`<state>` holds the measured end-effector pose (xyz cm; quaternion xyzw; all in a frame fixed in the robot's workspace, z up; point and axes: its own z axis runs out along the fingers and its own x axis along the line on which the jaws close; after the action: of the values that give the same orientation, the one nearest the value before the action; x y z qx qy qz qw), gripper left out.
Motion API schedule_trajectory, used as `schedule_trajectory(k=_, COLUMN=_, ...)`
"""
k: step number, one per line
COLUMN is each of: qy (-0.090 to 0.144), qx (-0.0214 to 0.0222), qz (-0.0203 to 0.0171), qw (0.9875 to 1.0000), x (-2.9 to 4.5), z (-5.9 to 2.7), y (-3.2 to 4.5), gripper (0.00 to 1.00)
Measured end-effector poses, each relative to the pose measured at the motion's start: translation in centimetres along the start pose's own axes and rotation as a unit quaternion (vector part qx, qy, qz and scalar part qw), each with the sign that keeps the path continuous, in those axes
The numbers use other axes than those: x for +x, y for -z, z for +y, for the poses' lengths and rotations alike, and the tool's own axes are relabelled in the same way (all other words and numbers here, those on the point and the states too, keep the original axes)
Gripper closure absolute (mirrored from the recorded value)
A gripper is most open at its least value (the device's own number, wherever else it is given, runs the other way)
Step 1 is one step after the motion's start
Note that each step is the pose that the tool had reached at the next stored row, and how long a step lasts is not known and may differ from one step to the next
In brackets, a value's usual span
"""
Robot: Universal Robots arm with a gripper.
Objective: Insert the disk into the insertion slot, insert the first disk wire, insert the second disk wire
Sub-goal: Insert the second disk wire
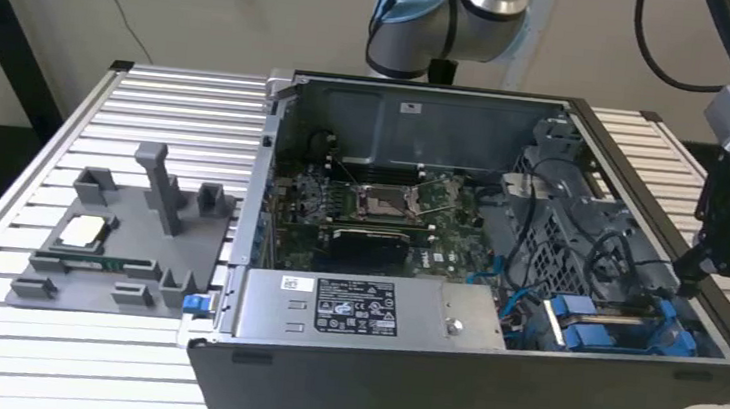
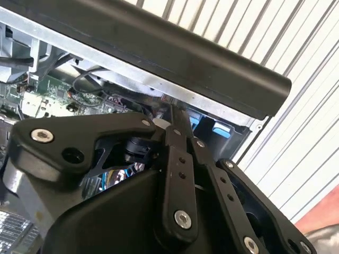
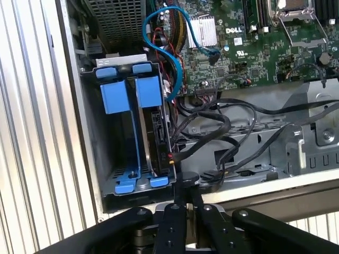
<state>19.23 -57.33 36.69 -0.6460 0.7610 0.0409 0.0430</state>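
- The open computer case (image 1: pixel 427 391) lies on the slatted surface (image 1: pixel 160 114). The insertion slot (image 1: pixel 614 329) sits in the case's near corner, on the exterior view's right.
- In the first wrist view the disk (image 3: pixel 158 135) stands on edge inside the insertion slot (image 3: pixel 119 159), in the compartment nearer the motherboard (image 3: pixel 254 47). Its blue caddy tabs are level with the bay's rim, so we judge the disk step done.
- The gripper (image 3: pixel 183 180) hangs at the disk's connector edge, just inside the case wall.
- In the second wrist view the fingers (image 2: pixel 177 159) are drawn together with no gap at the tips. We cannot tell whether a plug is pinched between them.
- Black wires (image 3: pixel 212 127) bunch just beside the disk. One ends at the disk's edge near the fingertips; we cannot tell whether it is seated.
- The blue wire (image 3: pixel 159 37) loops up from beside the slot, and its plug lies loose over the motherboard.
- Risk: the fingertips sit among crossing wires, so any sideways pull could snag one and drag a neighbouring plug out.
- Risk: a plug pressed in askew could bend or jam on the disk's connector.
- Risk: the gripper body is close to the case rim and could knock it.
- Print: the power-supply box (image 1: pixel 454 319) carries a white label (image 1: pixel 355 309), and the motherboard has white lettering. We leave both unread.
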Motion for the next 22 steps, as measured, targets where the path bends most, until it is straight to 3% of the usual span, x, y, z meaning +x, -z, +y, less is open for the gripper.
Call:
schedule_trajectory(k=1, qy=0.000, qx=0.0000, qz=0.0000, qw=1.0000, x=0.00, z=0.00, y=0.00, gripper=0.89)
schedule_trajectory(k=3, qy=-0.001, qx=0.0002, qz=0.0002, qw=1.0000, x=0.00, z=0.00, y=0.01, gripper=0.89)
schedule_trajectory(k=8, qy=-0.007, qx=0.0021, qz=0.0076, qw=0.9999, x=-0.05, z=0.00, y=0.45, gripper=0.89)
schedule_trajectory(k=10, qy=-0.011, qx=0.0034, qz=0.0124, qw=0.9999, x=-0.05, z=0.00, y=0.48, gripper=0.82)
schedule_trajectory(k=16, qy=-0.025, qx=0.0067, qz=0.0268, qw=0.9993, x=-0.03, z=0.01, y=0.36, gripper=0.82)
schedule_trajectory(k=22, qy=-0.028, qx=0.0068, qz=0.0272, qw=0.9992, x=-0.07, z=0.02, y=0.36, gripper=0.80)
